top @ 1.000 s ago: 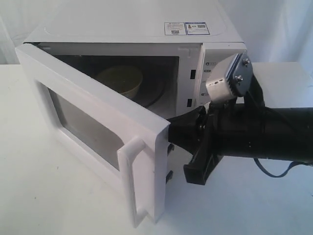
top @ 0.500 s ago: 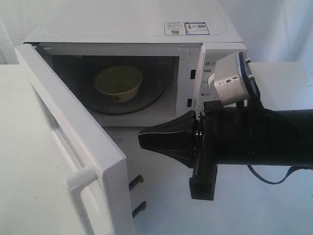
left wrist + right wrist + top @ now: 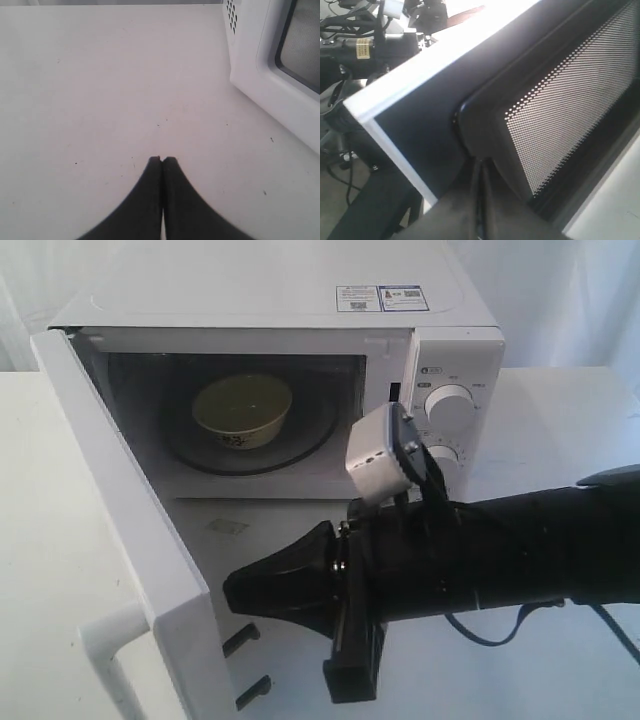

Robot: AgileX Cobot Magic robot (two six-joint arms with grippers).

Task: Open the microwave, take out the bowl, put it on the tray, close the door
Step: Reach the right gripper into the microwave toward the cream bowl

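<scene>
Since a second ago the door [image 3: 130,540] has swung way wider, and my right gripper [image 3: 230,590], jaws pinched together on nothing, has followed it round to its inner face. So opening's basically done. The bowl [image 3: 242,412] is sitting on the turntable [image 3: 310,440] inside the microwave [image 3: 270,300]. Grabbing it, traying it (no tray in sight) and closing up are all left. My left gripper [image 3: 162,160] is pinched together too, idle over the table [image 3: 100,75].

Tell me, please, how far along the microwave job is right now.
Done: the door stands wide open. In hand: the right gripper, fingers shut, sits by the door's inner side, holding nothing. Left: the bowl sits inside the microwave; taking it out, setting it down and closing the door remain.
</scene>
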